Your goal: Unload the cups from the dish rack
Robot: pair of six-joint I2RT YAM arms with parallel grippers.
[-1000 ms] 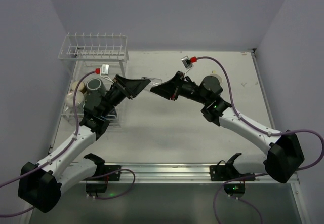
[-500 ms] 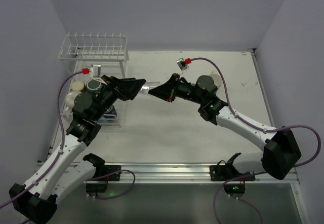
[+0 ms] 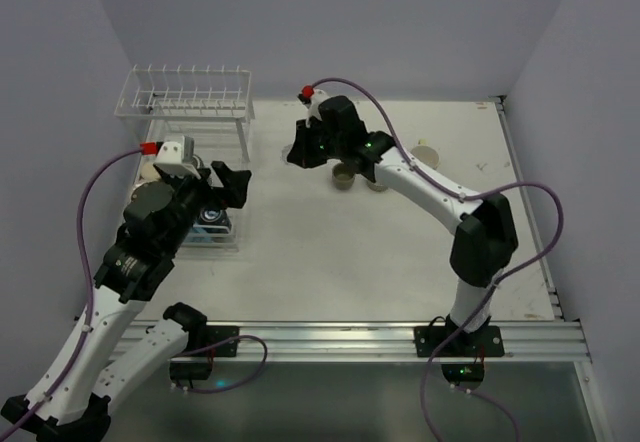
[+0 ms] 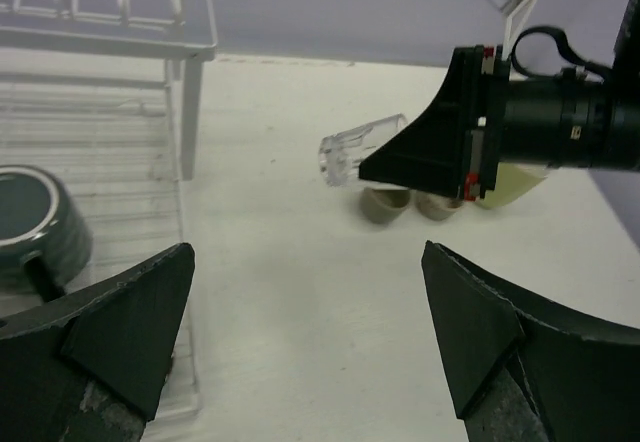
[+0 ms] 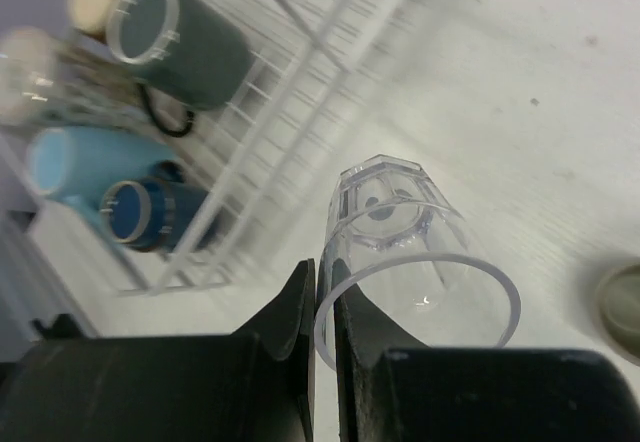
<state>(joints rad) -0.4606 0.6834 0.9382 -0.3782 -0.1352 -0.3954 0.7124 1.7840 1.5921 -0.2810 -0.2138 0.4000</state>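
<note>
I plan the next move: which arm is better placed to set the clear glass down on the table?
Right. The right gripper is shut on the clear glass at its rim, close to the cups already on the table. The left gripper is open and empty by the dish rack.

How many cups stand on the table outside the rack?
3: a tan cup, a second tan cup beside it, and a pale cup farther right. Others may be hidden.

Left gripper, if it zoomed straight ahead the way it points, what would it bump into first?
Probably the clear glass that the right gripper holds by its rim. The open left gripper points roughly at it, with nothing between. Depth is unclear, so it might pass underneath.
</note>
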